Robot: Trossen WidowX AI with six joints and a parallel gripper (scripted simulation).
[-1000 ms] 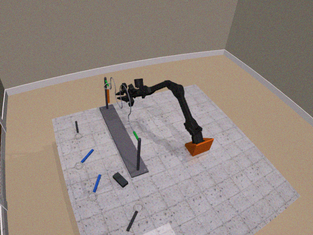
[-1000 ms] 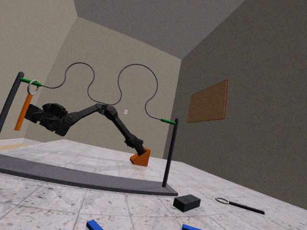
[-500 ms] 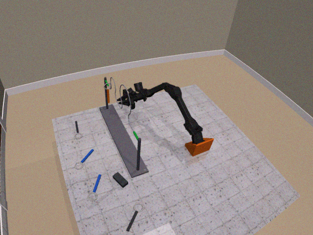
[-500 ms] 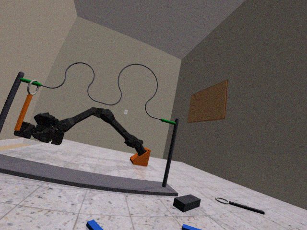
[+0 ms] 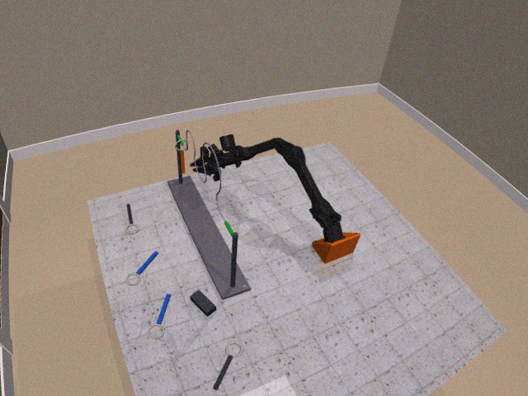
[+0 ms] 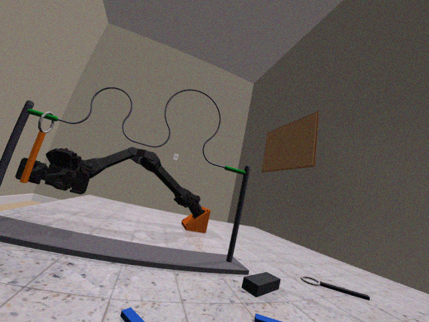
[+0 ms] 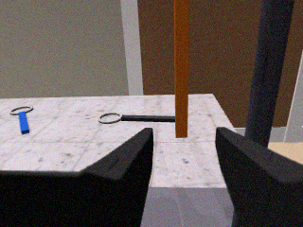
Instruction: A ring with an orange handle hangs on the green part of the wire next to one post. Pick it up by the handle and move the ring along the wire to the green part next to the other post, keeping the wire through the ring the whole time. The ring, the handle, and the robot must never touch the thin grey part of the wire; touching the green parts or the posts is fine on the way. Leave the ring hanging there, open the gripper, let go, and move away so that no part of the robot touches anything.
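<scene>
The ring [image 5: 181, 149] [image 6: 39, 123] hangs around the green part [image 6: 33, 112] beside the far post [image 5: 179, 170] [image 6: 14, 138] [image 7: 270, 71]. Its orange handle [image 5: 182, 162] [image 6: 33, 157] [image 7: 182, 71] hangs down beside that post. My gripper [image 5: 192, 167] [image 7: 184, 135] is open and empty. In the wrist view the handle's lower end shows between the fingertips, beyond them, and the post stands to the right. The grey wire [image 5: 219, 174] [image 6: 190, 90] crosses in front of the gripper in the top view. The other green part [image 5: 228, 228] [image 6: 234, 170] meets the near post [image 5: 233, 260] [image 6: 238, 215].
A long grey base [image 5: 200, 234] [image 6: 114, 249] carries both posts. A black block [image 5: 203, 303] [image 6: 260, 283] lies near its near end. Loose rings with blue handles [image 5: 147, 262] [image 7: 24, 123] and black handles [image 5: 223, 373] [image 6: 342, 290] [image 7: 149, 118] lie on the tiled surface.
</scene>
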